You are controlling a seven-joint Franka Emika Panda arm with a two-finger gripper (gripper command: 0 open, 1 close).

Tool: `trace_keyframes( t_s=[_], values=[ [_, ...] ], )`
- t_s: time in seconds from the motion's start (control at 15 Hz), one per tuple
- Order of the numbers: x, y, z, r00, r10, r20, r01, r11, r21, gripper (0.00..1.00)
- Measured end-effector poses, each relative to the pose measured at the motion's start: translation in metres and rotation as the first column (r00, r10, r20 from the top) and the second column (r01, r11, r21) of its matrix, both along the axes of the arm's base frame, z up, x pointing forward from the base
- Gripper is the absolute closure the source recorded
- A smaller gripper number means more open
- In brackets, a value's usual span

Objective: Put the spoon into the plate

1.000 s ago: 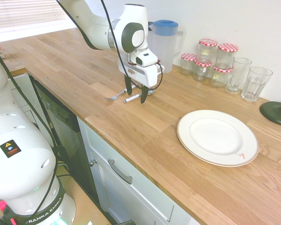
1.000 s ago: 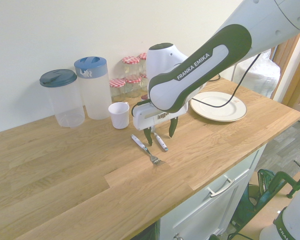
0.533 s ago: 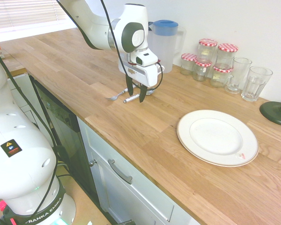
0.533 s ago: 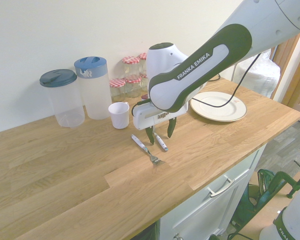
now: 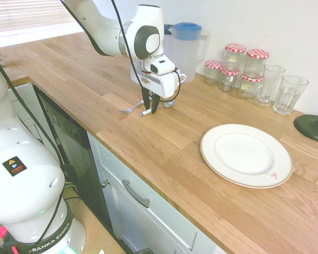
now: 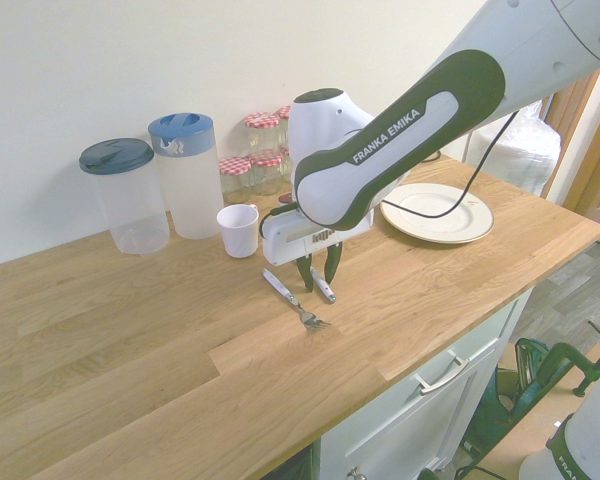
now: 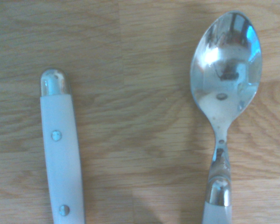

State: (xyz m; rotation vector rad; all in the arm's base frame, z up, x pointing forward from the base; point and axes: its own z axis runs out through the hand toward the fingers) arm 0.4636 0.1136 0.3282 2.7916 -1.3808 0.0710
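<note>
The spoon [image 5: 146, 112] lies flat on the wooden counter, and its shiny bowl [image 7: 226, 70] fills the right of the wrist view. My gripper [image 5: 152, 109] stands straight down over the spoon's handle [image 6: 324, 290], one finger on each side. The fingers are narrowed, but a gap still shows between them and the handle. The spoon rests on the wood, not lifted. The off-white plate [image 5: 208, 151] sits empty further along the counter, well apart from the gripper, and it shows behind the arm [image 6: 412, 226] in the second exterior view.
A fork [image 5: 131, 109] with a white handle [image 7: 60, 154] lies right beside the spoon. Behind them stand a white cup [image 6: 239, 230], two lidded jugs [image 6: 185, 175], several red-lidded jars [image 5: 238, 69] and two glasses [image 5: 289, 94]. The counter's front edge [image 5: 148, 169] is close.
The fingers have drawn in from wide open to a narrow gap around the spoon's handle. The gripper has shifted slightly. The spoon and fork have not moved.
</note>
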Motion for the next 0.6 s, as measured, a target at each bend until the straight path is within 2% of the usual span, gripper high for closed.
trace_keyframes(
  t_s=[0.6],
  values=[
    [0.001, -0.011, 0.009, 1.000, -0.009, 0.015, 0.009, 1.000, 0.011, 1.00]
  ],
)
